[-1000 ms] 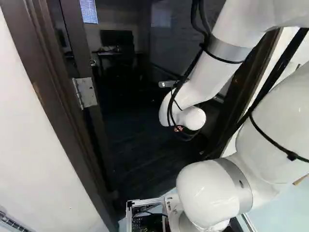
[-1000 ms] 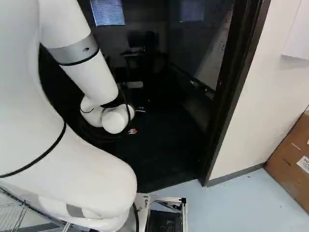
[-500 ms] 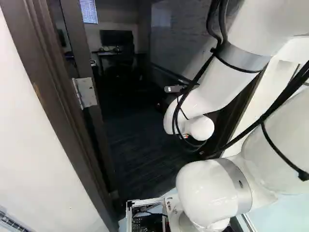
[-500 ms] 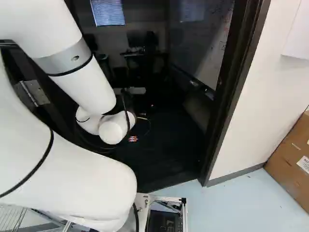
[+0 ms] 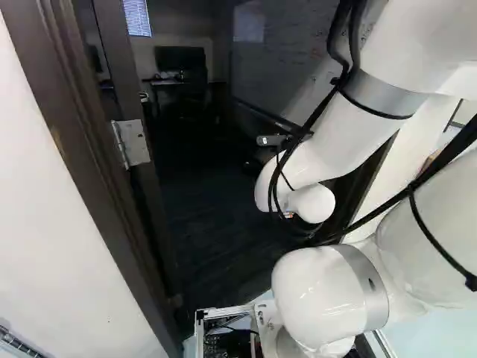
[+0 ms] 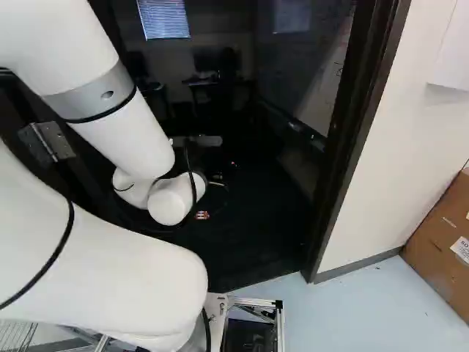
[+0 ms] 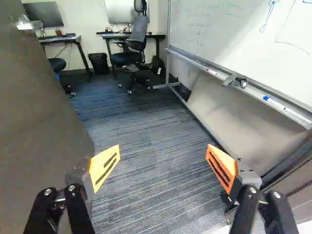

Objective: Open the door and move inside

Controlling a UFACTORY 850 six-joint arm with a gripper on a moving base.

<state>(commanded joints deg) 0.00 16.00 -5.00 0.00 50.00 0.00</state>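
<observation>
Door (image 7: 41, 112) stands open | gripper (image 7: 163, 155): fingers spread, empty | step: entry, seemingly | next: drive base (image 6: 280, 330) between doorframe (image 6: 352, 147) edges; dim clearance uncertain

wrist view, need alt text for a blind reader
The open, empty gripper points out over striped office carpet. A dark door stands open along one side, a whiteboard along the other; two desks, chairs and a bin are far ahead.

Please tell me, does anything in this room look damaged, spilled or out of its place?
I see no spill or damage. Only a grey block, perhaps an eraser, sits crosswise on the whiteboard tray, while the blue-capped marker lies along it.
</observation>
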